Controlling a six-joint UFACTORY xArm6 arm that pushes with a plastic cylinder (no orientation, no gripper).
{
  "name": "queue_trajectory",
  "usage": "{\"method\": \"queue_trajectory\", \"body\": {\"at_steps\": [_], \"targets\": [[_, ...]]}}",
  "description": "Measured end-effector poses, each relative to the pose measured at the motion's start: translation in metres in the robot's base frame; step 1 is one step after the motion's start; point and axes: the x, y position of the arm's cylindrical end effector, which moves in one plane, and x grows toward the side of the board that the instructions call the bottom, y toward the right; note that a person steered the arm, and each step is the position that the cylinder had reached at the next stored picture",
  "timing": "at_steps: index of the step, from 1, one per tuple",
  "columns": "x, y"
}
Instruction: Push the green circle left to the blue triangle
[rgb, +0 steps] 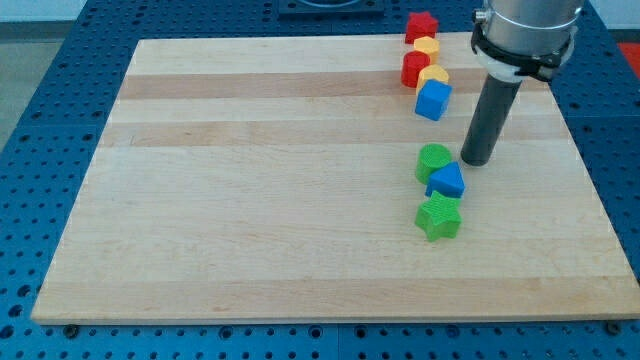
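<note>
The green circle (432, 159) lies right of the board's middle, touching the blue triangle (447, 181), which sits just below and to its right. My tip (476, 161) rests on the board close to the right of the green circle and just above the blue triangle, a small gap away from both. A green star (438, 217) lies just below the blue triangle.
At the view's top right a column of blocks runs downward: a red star (421, 26), a yellow block (427, 46), a red block (415, 68), a yellow block (434, 76) and a blue block (433, 100). The wooden board (250, 200) lies on a blue table.
</note>
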Motion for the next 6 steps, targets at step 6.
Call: {"method": "queue_trajectory", "body": {"at_steps": [6], "targets": [[-0.003,-0.075]]}}
